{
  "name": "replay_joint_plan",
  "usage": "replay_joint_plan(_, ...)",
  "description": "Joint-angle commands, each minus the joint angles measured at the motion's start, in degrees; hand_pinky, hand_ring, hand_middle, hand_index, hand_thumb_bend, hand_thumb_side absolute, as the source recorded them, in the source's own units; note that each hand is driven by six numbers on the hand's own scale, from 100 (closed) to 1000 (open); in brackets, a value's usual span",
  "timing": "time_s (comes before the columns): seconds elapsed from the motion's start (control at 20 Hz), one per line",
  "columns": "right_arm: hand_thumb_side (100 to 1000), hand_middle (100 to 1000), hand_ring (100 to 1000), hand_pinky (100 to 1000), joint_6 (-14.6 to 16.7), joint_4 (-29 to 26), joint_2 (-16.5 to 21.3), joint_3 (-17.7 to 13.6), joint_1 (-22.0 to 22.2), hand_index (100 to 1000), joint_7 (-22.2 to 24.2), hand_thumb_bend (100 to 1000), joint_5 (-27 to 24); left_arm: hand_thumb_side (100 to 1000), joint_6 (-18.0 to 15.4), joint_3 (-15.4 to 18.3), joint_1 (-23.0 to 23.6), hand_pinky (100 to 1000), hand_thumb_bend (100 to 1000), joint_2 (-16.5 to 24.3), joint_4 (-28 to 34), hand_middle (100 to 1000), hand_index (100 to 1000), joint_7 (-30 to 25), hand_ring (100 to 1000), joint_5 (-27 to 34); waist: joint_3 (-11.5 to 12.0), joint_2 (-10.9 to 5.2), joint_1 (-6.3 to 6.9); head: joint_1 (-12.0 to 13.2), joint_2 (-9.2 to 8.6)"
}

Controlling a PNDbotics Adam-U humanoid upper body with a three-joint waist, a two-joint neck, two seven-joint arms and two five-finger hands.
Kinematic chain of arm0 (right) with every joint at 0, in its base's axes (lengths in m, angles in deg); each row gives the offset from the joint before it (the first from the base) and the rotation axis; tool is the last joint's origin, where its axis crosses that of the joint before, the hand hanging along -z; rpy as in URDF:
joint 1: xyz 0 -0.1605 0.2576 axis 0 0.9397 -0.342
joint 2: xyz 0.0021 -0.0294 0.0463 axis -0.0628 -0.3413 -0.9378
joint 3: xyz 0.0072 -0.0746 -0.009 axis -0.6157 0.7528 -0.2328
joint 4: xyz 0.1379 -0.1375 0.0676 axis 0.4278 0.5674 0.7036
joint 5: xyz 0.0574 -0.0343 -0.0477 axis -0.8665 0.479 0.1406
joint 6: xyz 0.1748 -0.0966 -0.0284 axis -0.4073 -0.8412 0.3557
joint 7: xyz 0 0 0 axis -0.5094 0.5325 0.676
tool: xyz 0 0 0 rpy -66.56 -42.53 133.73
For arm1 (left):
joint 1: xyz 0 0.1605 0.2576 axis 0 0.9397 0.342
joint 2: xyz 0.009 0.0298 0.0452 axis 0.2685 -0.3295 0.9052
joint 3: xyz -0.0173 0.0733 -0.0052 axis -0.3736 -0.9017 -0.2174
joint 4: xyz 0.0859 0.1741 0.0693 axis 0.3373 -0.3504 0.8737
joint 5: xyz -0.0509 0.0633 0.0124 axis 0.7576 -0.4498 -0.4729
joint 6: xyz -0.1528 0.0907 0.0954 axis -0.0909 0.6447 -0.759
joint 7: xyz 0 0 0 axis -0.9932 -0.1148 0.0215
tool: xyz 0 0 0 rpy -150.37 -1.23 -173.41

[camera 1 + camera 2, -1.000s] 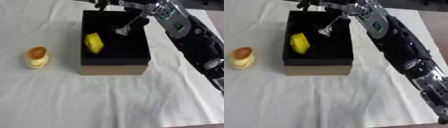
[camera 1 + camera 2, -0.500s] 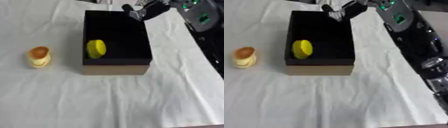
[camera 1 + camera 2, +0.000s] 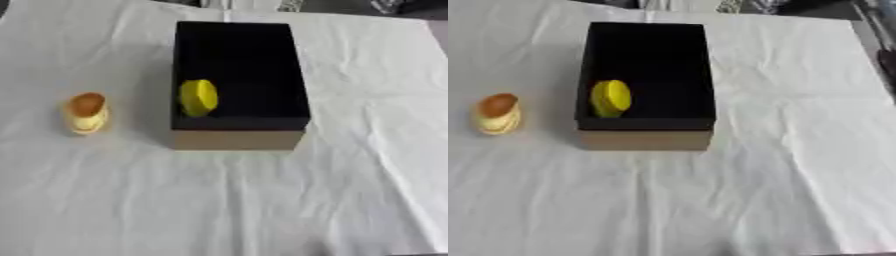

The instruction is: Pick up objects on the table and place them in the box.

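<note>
The left eye view is filled mostly by a white cloth [image 3: 262, 200], creased and wrinkled, spread over the table; a darker surface is seen past its far edge and at the right corner. On the cloth, a little left of the middle and toward the far side, a roughly square box [image 3: 238, 139] is set; its inside is black and its near outer wall is tan. Inside the box, against the left wall and toward the near end, a yellow rounded object [image 3: 199, 97] is seen standing on edge. To the left of the box and well apart from it, a small pale yellow object with a brown-orange top [image 3: 87, 113] is seen on the cloth, slightly tilted. Neither hand is shown in either view, so the state of the fingers cannot be told
</note>
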Motion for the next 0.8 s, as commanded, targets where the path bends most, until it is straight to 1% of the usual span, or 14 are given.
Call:
replay_joint_plan(0.05, 100, 556, 900, 924, 3.6, -4.2, 4.7, -5.2, 5.5, 831, -6.1, 100, -4.3, 551, 3.3, -0.2, -0.7, 860, 112, 7.0, -0.9, 782, 907, -1.7, 883, -2.5, -1.1, -1.47, 0.79, 1.5, -0.16)
replay_joint_plan(0.15, 100, 558, 897, 925, 6.8, -4.4, 4.9, -7.7, 10.4, 829, -9.3, 100, -5.5, 530, 4.4, -1.5, -1.3, 862, 109, 11.6, -4.5, 787, 910, -5.0, 887, -6.5, -2.4, -1.6, 1.42, 2.2, 0.11)
replay_joint_plan(0.25, 100, 558, 894, 922, 10.0, -4.5, 4.5, -9.9, 14.7, 827, -12.0, 100, -5.7, 490, 4.3, -3.3, -1.9, 865, 145, 16.3, -8.4, 795, 913, -10.5, 889, -12.3, -3.7, -1.72, 2.06, 3.1, 0.31)
replay_joint_plan(0.3, 100, 559, 892, 919, 11.6, -4.5, 4.2, -10.9, 16.8, 827, -13.2, 100, -5.2, 478, 3.5, -4.4, -2.2, 868, 174, 18.3, -10.2, 800, 914, -13.3, 891, -15.2, -4.3, -1.78, 2.33, 3.4, 0.39)
replay_joint_plan(0.4, 100, 559, 889, 915, 14.3, -4.5, 3.7, -12.4, 20.7, 825, -15.4, 100, -3.5, 497, 1.1, -6.9, -3.2, 879, 202, 22.1, -13.6, 816, 921, -18.8, 901, -20.2, -5.3, -1.92, 2.84, 4.0, 0.48)
replay_joint_plan(0.45, 100, 560, 888, 913, 15.6, -4.5, 3.4, -12.8, 22.3, 825, -16.5, 100, -2.4, 483, -0.2, -8.2, -3.8, 883, 232, 23.8, -15.4, 824, 922, -21.4, 905, -22.1, -5.7, -2.01, 3.08, 4.2, 0.51)
replay_joint_plan(0.5, 100, 561, 887, 912, 16.7, -4.5, 3.1, -13.2, 23.5, 825, -17.5, 100, -1.2, 470, -1.4, -9.4, -4.7, 886, 250, 25.0, -17.1, 828, 923, -23.4, 907, -23.4, -6.0, -2.1, 3.26, 4.3, 0.54)
replay_joint_plan(0.55, 100, 563, 885, 908, 17.7, -4.5, 2.9, -13.5, 24.6, 825, -18.5, 100, -0.1, 453, -2.5, -10.6, -5.6, 897, 308, 26.2, -18.8, 842, 930, -25.2, 916, -24.5, -6.4, -2.2, 3.47, 4.4, 0.59)
replay_joint_plan(0.6, 100, 565, 884, 906, 18.7, -4.5, 2.7, -13.7, 25.5, 825, -19.5, 100, 1.0, 438, -3.5, -11.7, -6.6, 903, 346, 27.0, -20.4, 850, 933, -26.7, 921, -25.3, -6.6, -2.28, 3.62, 4.6, 0.66)
replay_joint_plan(0.65, 100, 566, 883, 905, 19.5, -4.5, 2.5, -13.9, 26.3, 825, -20.4, 100, 2.0, 386, -4.6, -12.9, -7.6, 907, 393, 27.7, -21.9, 854, 937, -28.2, 923, -26.1, -6.9, -2.36, 3.77, 4.7, 0.75)
replay_joint_plan(0.7, 100, 567, 883, 904, 20.2, -4.5, 2.3, -14.1, 26.9, 825, -21.3, 100, 2.9, 377, -5.5, -13.9, -8.6, 906, 404, 28.1, -23.4, 855, 938, -29.6, 923, -26.8, -7.1, -2.43, 3.88, 4.9, 0.82)
replay_joint_plan(0.75, 100, 566, 883, 904, 20.7, -4.5, 2.1, -14.2, 27.5, 825, -22.2, 100, 3.8, 331, -6.4, -15.0, -9.5, 914, 477, 28.4, -25.0, 859, 940, -31.0, 926, -27.7, -7.3, -2.48, 4.01, 5.1, 0.84)
replay_joint_plan(0.8, 100, 566, 883, 904, 21.0, -4.5, 1.9, -14.2, 27.9, 825, -22.8, 100, 4.5, 327, -7.2, -15.9, -10.3, 915, 485, 28.5, -26.5, 859, 940, -32.2, 926, -28.6, -7.4, -2.52, 4.09, 5.3, 0.86)
